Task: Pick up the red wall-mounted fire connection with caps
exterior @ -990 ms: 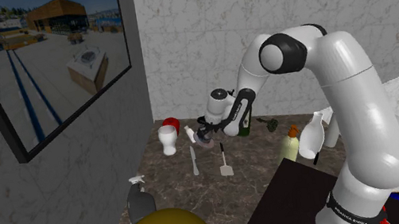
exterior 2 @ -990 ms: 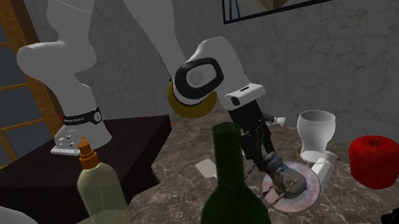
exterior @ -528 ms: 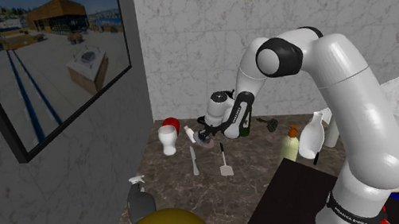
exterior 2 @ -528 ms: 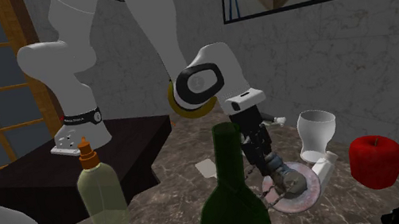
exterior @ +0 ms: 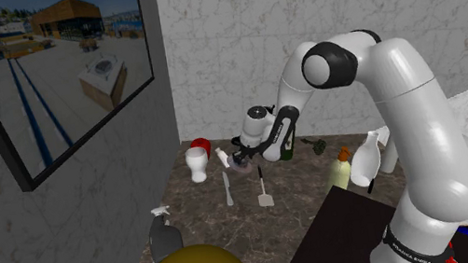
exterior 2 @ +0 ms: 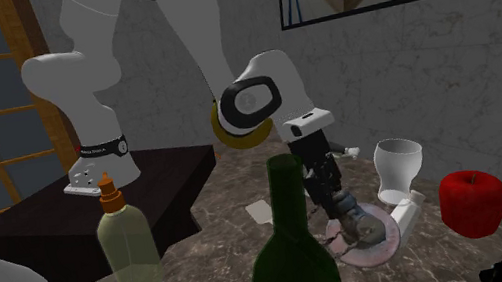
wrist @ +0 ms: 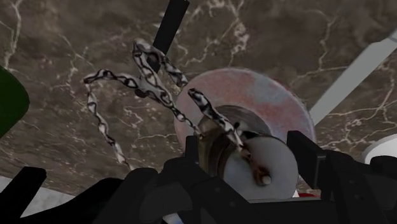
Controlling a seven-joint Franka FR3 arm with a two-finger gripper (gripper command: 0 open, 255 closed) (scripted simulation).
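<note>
The fire connection is a faded red round plate [wrist: 267, 102] with a pale cap [wrist: 261, 165] and a black-and-white chain [wrist: 146, 76]. My gripper [wrist: 245, 156] is shut on the capped outlet, with one black finger on each side of it. In the second exterior view the fire connection [exterior 2: 372, 241] sits tilted low over the marble top, under the gripper [exterior 2: 349, 220]. I cannot tell whether it touches the surface. From the shoulder camera the gripper [exterior: 241, 160] is near the back of the table.
A dark green bottle [exterior 2: 290, 251] stands close by the hand. Beside the plate are a white goblet [exterior 2: 399, 170] and a red object [exterior 2: 473, 203]. A knife [exterior: 228, 191] and a spatula [exterior: 264, 192] lie nearer the stand. An orange-capped bottle [exterior 2: 126, 238] stands by the dark stand.
The fingers have closed onto the fire connection's capped outlet. The arm dipped a little and came back up, and the plate now looks slightly more tilted.
</note>
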